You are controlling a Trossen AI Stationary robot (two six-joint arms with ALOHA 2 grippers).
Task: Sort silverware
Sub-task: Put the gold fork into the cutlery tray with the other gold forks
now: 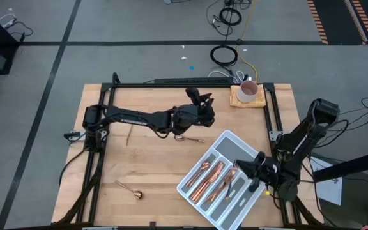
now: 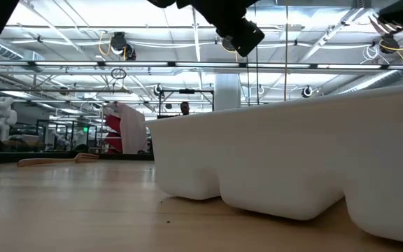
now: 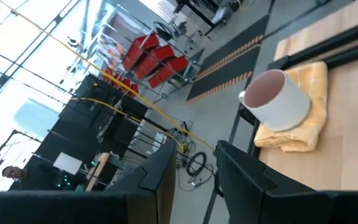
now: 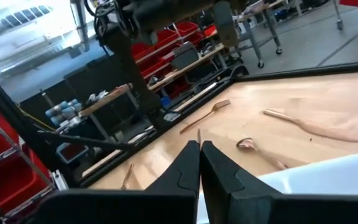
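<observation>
Several copper pieces of silverware [image 1: 213, 177] lie in the compartments of the grey-white divided tray [image 1: 225, 143], which stands askew at the table's near right. Loose on the wood lie a spoon [image 1: 130, 190] near the front left, another piece [image 1: 189, 138] below my left arm, and a thin one [image 1: 130, 134]. My left gripper [image 1: 200, 97] hangs high over the table's far middle, open, nothing between its fingers [image 3: 160, 171]. My right gripper [image 1: 240, 167] is raised over the tray's right part, shut and holding a fork.
A white mug [image 1: 248, 91] stands on a folded yellow cloth [image 1: 238, 101] at the far right corner. The right wrist view shows a fork [image 4: 207, 115], a spoon [image 4: 252, 148] and a knife-like piece [image 4: 306, 126] on the wood beyond the tray's rim [image 4: 334, 171]. Black rails frame the table.
</observation>
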